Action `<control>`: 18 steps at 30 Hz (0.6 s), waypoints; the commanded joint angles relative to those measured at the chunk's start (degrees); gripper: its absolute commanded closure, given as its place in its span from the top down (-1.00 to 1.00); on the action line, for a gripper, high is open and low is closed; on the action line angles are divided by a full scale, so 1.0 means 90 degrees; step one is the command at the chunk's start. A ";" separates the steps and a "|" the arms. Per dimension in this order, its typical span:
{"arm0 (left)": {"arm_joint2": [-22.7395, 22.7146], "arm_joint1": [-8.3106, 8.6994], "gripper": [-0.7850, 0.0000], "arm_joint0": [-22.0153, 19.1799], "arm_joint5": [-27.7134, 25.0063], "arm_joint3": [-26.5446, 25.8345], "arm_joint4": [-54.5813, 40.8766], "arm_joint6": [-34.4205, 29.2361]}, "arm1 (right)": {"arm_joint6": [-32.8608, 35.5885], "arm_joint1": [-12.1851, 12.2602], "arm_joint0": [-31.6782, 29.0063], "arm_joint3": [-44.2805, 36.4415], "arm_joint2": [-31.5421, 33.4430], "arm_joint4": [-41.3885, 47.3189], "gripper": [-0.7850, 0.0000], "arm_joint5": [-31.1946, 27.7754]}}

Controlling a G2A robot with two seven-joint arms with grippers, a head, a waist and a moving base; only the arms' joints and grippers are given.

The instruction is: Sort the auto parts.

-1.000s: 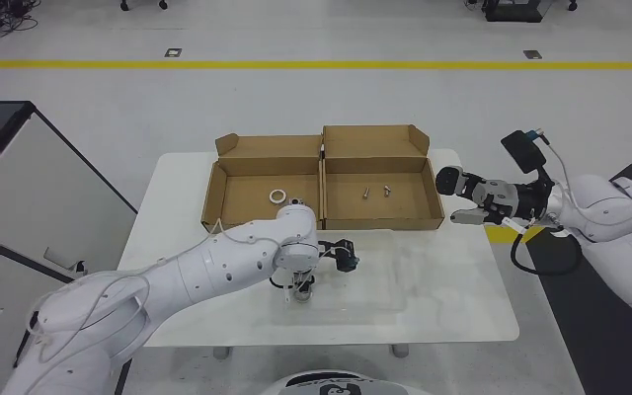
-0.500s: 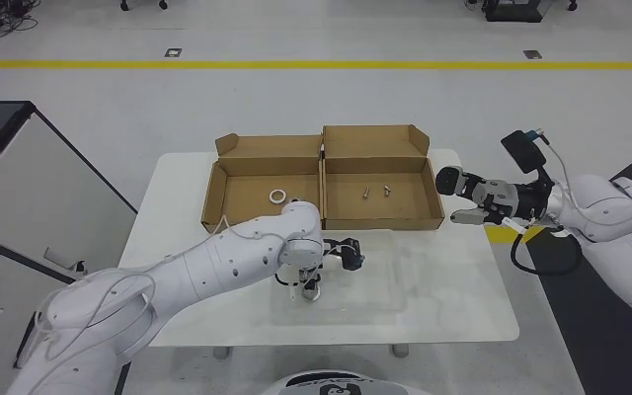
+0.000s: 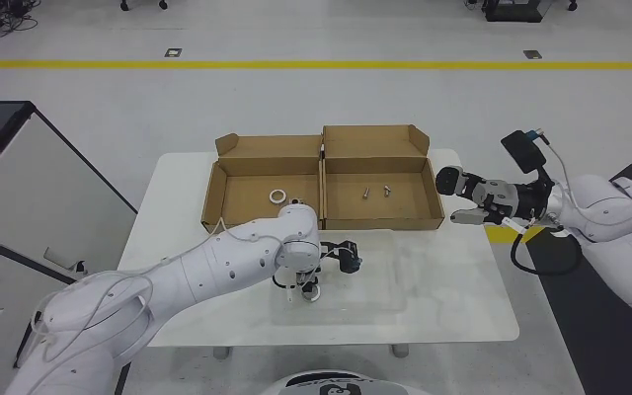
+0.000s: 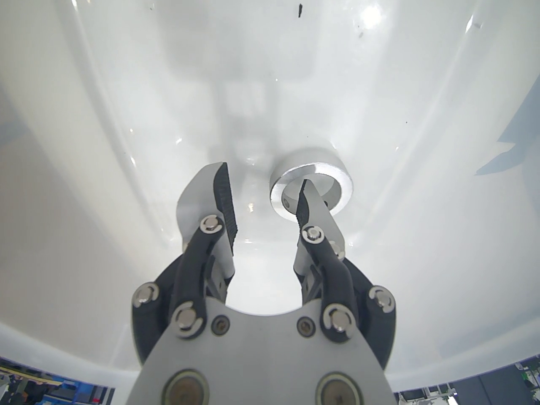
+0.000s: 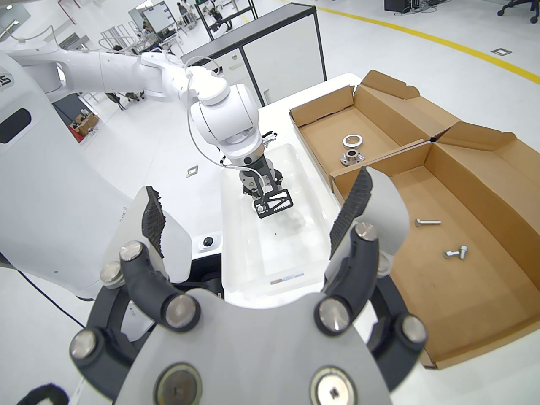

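At 6 o'clock from the boxes (image 3: 322, 188): left tool (image 4: 263, 179) open, one finger (image 4: 310, 208) inside the metal ring (image 4: 342, 185).

One of the left jaws is sitting inside the ring (image 4: 344, 187) and covering part of its near rim, while the picture's edges are cutting off the tray (image 4: 105, 86). From the top the left arm (image 3: 247, 262) is overlapping the near wall of the left box (image 3: 237, 193), and the bolts (image 3: 375, 192) are showing too small to tell apart. One of the right jaws is hiding a corner of the right box (image 5: 464, 212), which its wrist view's edge is cutting off
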 commanded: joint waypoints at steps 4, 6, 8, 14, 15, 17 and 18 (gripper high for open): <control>0.0000 -0.0027 -0.54 0.0060 -0.0049 0.0057 0.0036 0.0049 | 0.0000 0.0000 0.0000 0.0000 0.0000 0.0000 1.00 0.0000; 0.0000 -0.0046 -1.00 0.0075 -0.0053 0.0077 0.0046 0.0053 | 0.0000 0.0000 0.0000 0.0000 0.0000 0.0000 1.00 0.0000; 0.0000 -0.0062 -1.00 0.0087 -0.0064 0.0098 0.0057 0.0064 | 0.0000 0.0000 0.0000 0.0000 0.0000 0.0000 1.00 0.0000; 0.0000 -0.0053 -1.00 -0.0117 -0.0057 0.0017 -0.0076 0.0059 | 0.0000 0.0000 0.0000 0.0000 0.0000 0.0000 1.00 0.0000; 0.0000 -0.0033 -1.00 -0.0199 -0.0062 -0.0051 -0.0176 0.0064 | 0.0000 0.0000 0.0000 0.0000 0.0000 0.0000 1.00 0.0000; 0.0000 0.0029 -1.00 -0.0367 -0.0019 -0.0244 -0.0283 0.0021 | 0.0000 0.0000 0.0000 0.0000 0.0000 0.0000 1.00 0.0000; 0.0000 0.0066 -1.00 -0.0459 0.0019 -0.0367 -0.0374 -0.0017 | 0.0000 0.0000 0.0000 0.0000 0.0000 0.0000 1.00 0.0000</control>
